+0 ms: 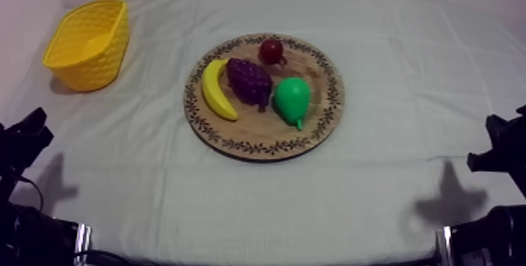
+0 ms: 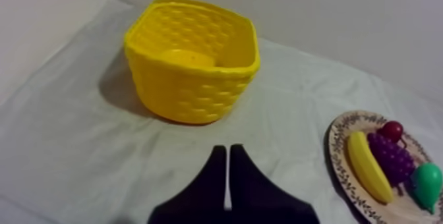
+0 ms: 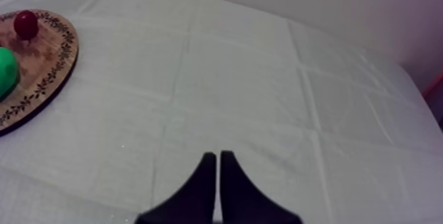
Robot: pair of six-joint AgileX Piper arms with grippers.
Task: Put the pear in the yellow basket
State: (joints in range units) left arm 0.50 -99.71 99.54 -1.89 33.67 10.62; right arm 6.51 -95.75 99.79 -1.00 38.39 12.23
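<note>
Nothing of the task is looking done to me. The pear [image 1: 292,99] is lying on the wooden board [image 1: 235,132] in the middle of the bench [image 1: 391,195]. It is sitting on the board's right half, just beside the bunch of grapes [image 1: 250,80] and near the small red fruit [image 1: 272,50], with the banana [image 1: 217,89] lying beyond the grapes. The yellow basket [image 1: 88,44] is standing at the far left corner of the bench, well apart from the board. As far as its inside is showing, it is holding no fruit.

My left claw [image 2: 228,149] is hanging low at my left side, fingers lying together as a narrow wedge on nothing, pointing at the cloth in front of the basket. My right claw [image 3: 216,154] is likewise pressed together on nothing, aiming over bare cloth, well apart from the pear.

So I am judging that the whole job is waiting: reaching in, gripping the pear, lifting it, carrying it across to the basket and letting go.

The pear is lying on its side. Its long axis is running from far to near across the board, slanting slightly toward my right, with the fat round end sitting farther back and the narrow stem end pointing at the board's near rim
</note>
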